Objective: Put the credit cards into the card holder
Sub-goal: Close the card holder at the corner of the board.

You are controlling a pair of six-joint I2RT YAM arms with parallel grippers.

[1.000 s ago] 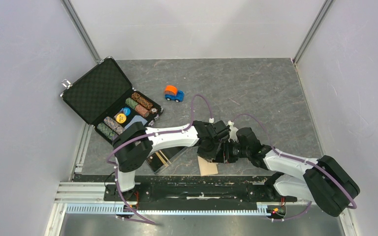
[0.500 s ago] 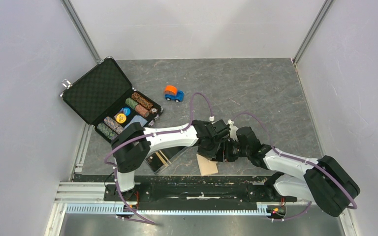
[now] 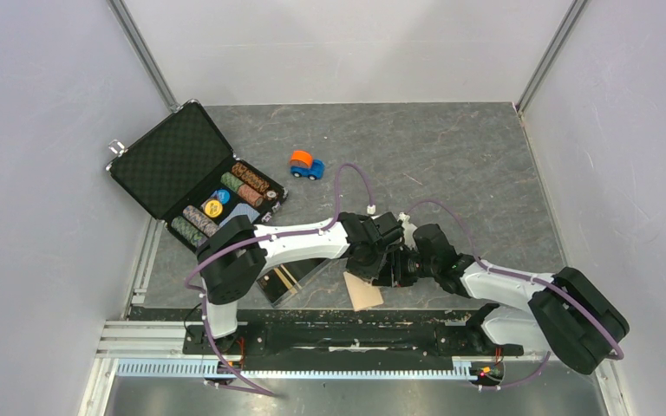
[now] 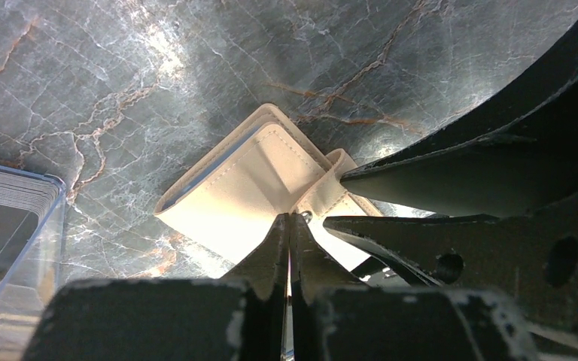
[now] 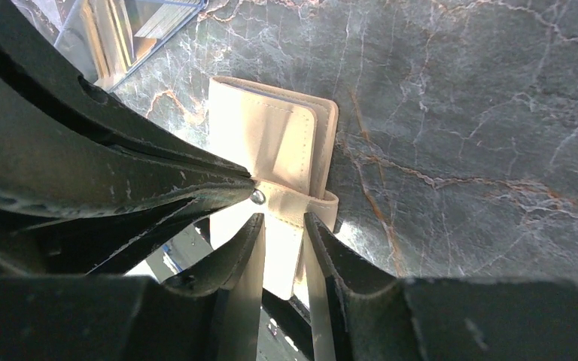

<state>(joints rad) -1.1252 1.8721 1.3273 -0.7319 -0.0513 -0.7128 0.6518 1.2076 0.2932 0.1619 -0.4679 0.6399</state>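
The beige card holder [image 3: 365, 291] lies folded on the dark marble table near the front edge, its snap tab [image 5: 301, 201] wrapped round one side. My left gripper [image 4: 290, 218] is shut, its tips at the tab's snap stud [image 5: 257, 197]; whether the tab is pinched I cannot tell. My right gripper [image 5: 282, 219] comes from the opposite side. Its jaws stand partly apart over the holder's face [image 5: 267, 139] just below the tab. Credit cards [image 3: 288, 277] stand in a clear box [image 4: 11, 226] to the left of the holder.
An open black chip briefcase [image 3: 192, 176] sits at the back left. A small orange and blue toy car [image 3: 306, 164] stands further back in the middle. The table's front edge and a black rail [image 3: 338, 334] run just in front of the holder.
Both grippers and the card holder have shifted slightly to the left. Neither gripper's jaws have changed.
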